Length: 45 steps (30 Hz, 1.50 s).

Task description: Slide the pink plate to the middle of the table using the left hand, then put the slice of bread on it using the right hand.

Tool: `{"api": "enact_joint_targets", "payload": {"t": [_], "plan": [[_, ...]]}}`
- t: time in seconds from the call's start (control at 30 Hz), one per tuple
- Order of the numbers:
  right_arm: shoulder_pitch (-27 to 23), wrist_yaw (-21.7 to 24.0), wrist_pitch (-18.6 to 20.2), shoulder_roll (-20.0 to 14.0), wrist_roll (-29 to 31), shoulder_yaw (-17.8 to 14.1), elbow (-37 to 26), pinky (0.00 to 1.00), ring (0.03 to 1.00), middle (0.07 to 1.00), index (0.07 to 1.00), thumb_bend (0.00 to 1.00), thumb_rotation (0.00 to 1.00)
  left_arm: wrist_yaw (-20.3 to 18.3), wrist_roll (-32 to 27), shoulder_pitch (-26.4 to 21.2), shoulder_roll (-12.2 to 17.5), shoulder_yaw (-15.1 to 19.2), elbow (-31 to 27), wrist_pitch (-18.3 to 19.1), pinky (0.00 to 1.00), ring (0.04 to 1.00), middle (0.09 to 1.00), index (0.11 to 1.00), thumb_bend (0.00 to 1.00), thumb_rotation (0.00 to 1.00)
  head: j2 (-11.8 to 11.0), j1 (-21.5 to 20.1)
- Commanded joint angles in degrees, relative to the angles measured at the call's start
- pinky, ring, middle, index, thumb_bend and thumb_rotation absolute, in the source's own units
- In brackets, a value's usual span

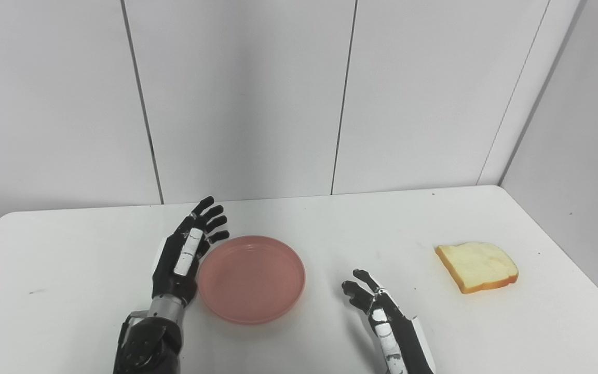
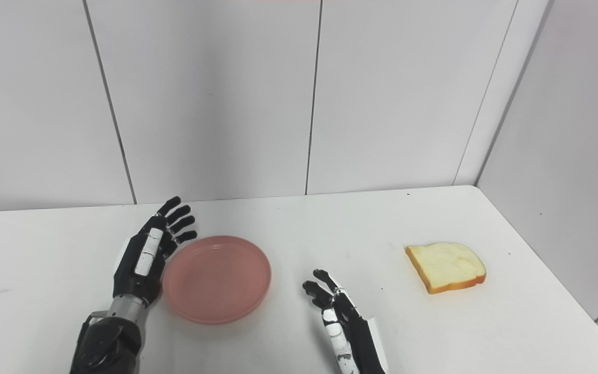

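The pink plate (image 1: 251, 278) lies flat on the white table (image 1: 330, 223), a little left of its middle. My left hand (image 1: 185, 254) stands on edge right against the plate's left rim, open, fingers stretched toward the wall. My right hand (image 1: 379, 311) rests near the table's front, right of the plate and apart from it, open with fingers slightly curled and holding nothing. The slice of bread (image 1: 478, 266), pale with an orange-brown crust, lies flat at the right side of the table, well beyond the right hand.
White wall panels (image 1: 299, 93) rise close behind the table's far edge, and another wall runs along its right edge. Bare tabletop lies between the plate and the bread.
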Motion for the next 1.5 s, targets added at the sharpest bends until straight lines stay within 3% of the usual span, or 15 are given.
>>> {"api": "enact_joint_targets", "payload": {"t": [0.0, 0.4, 0.6, 0.9, 1.13, 1.3, 1.47], "plan": [[3.4, -0.5, 0.3, 3.7, 0.0, 1.8, 3.4, 0.85, 0.821, 0.782, 0.84, 0.71, 0.94, -0.7, -0.5, 0.3, 0.4, 0.2, 1.0, -1.3, 0.7, 0.805, 0.817, 0.802, 0.98, 0.69, 0.1, -0.1], [2.5, -2.4, -1.6, 3.7, -1.1, 0.7, 2.7, 0.85, 0.82, 0.794, 0.838, 0.73, 0.9, -0.7, -0.5, -0.3, 0.9, 0.5, 3.2, -2.1, 0.68, 0.795, 0.807, 0.801, 0.96, 0.7, -0.5, -3.0], [0.5, -4.7, -4.1, 0.9, -5.5, -1.8, -0.8, 0.81, 0.822, 0.79, 0.839, 0.74, 0.92, -1.1, -1.0, -1.7, 1.8, 1.4, 6.3, -3.4, 0.7, 0.802, 0.809, 0.796, 0.97, 0.69, -1.0, -4.5], [-4.2, -4.2, -2.0, -7.9, -8.6, -9.2, -5.1, 0.78, 0.81, 0.811, 0.846, 0.74, 0.87, -1.8, -0.5, -3.1, 2.9, 2.1, 10.4, -4.8, 0.71, 0.81, 0.814, 0.806, 0.95, 0.7, -1.7, -6.2], [-9.6, -3.5, -0.1, -18.5, -9.0, -15.8, -2.5, 0.75, 0.817, 0.835, 0.856, 0.71, 0.87, -2.4, -0.5, -4.1, 3.2, 2.9, 12.7, -5.0, 0.71, 0.811, 0.808, 0.802, 0.97, 0.69, -1.9, -6.8], [-13.1, -3.0, 1.3, -23.0, -9.6, -17.8, -0.5, 0.75, 0.818, 0.846, 0.865, 0.78, 0.89, -2.4, -0.1, -4.4, 3.0, 3.0, 13.2, -5.1, 0.7, 0.803, 0.799, 0.8, 0.96, 0.69, -1.9, -6.8], [-15.2, -2.8, 1.5, -27.6, -13.5, -18.4, 0.5, 0.73, 0.806, 0.845, 0.856, 0.73, 0.92, -2.4, 0.0, -4.1, 2.9, 2.9, 12.7, -5.1, 0.71, 0.805, 0.802, 0.801, 0.96, 0.69, -1.8, -6.6]]}}
